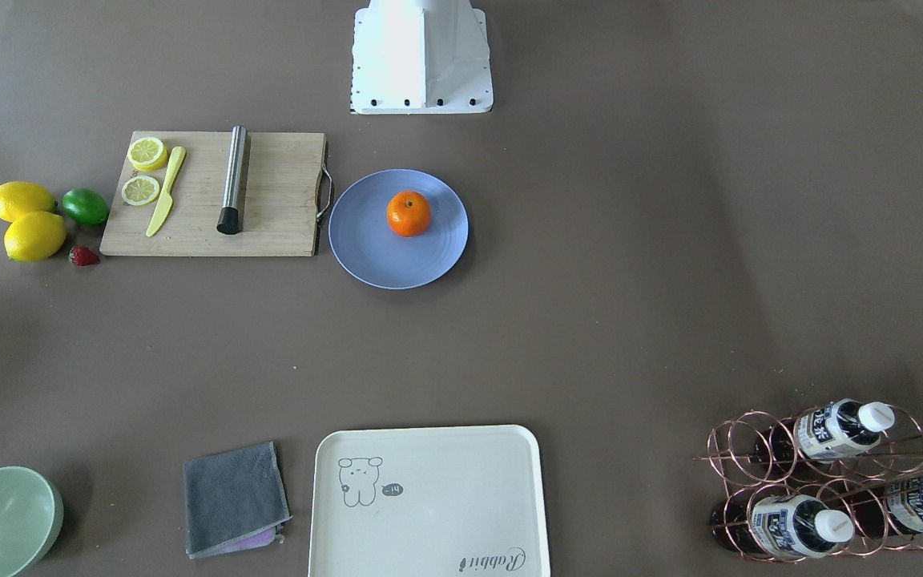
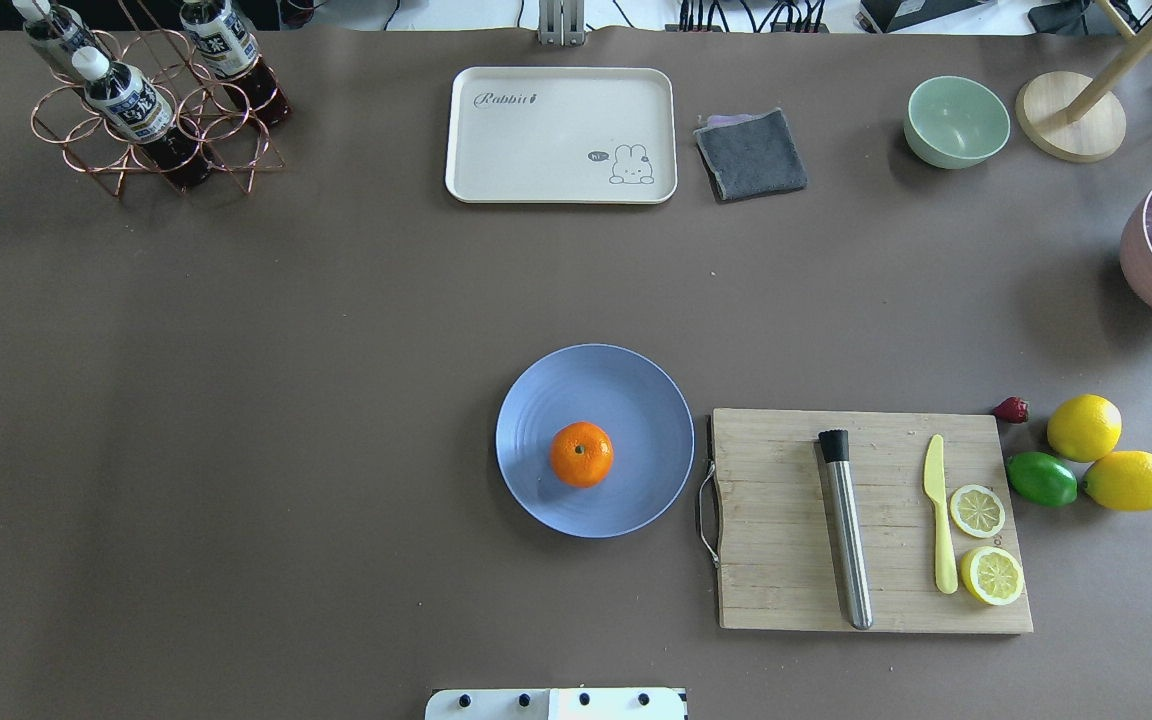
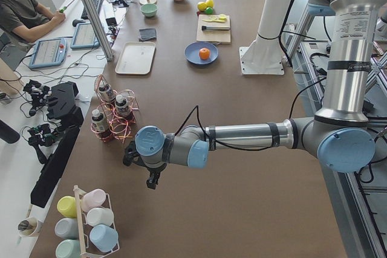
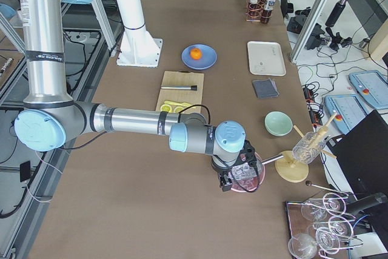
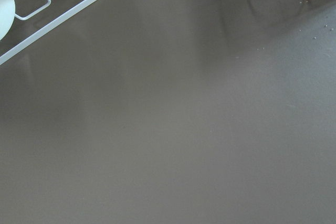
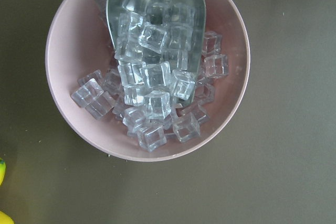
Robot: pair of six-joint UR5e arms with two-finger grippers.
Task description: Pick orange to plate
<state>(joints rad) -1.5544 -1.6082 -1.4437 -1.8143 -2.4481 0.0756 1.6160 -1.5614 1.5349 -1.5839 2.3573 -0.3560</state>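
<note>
The orange (image 1: 409, 213) rests on the light-blue plate (image 1: 365, 244) in the middle of the table, stem dimple up; the overhead view shows the orange (image 2: 581, 454) slightly left of the plate's (image 2: 641, 400) centre. Neither gripper is near it. My left gripper (image 3: 152, 180) hangs over bare table beside the bottle rack, seen only in the left side view, and it is open. My right gripper (image 4: 233, 179) hovers over a pink bowl of ice, seen only in the right side view, and it is open too.
A wooden cutting board (image 2: 786, 560) with a steel muddler (image 2: 846, 530), a yellow knife and lemon pieces lies beside the plate. Lemons (image 2: 1084, 427), a lime (image 2: 1041, 478) and a strawberry sit past it. Cream tray (image 2: 561, 135), grey cloth (image 2: 751, 153), green bowl (image 2: 956, 121), bottle rack (image 2: 151, 110) and pink ice bowl (image 6: 147, 66) line the edges.
</note>
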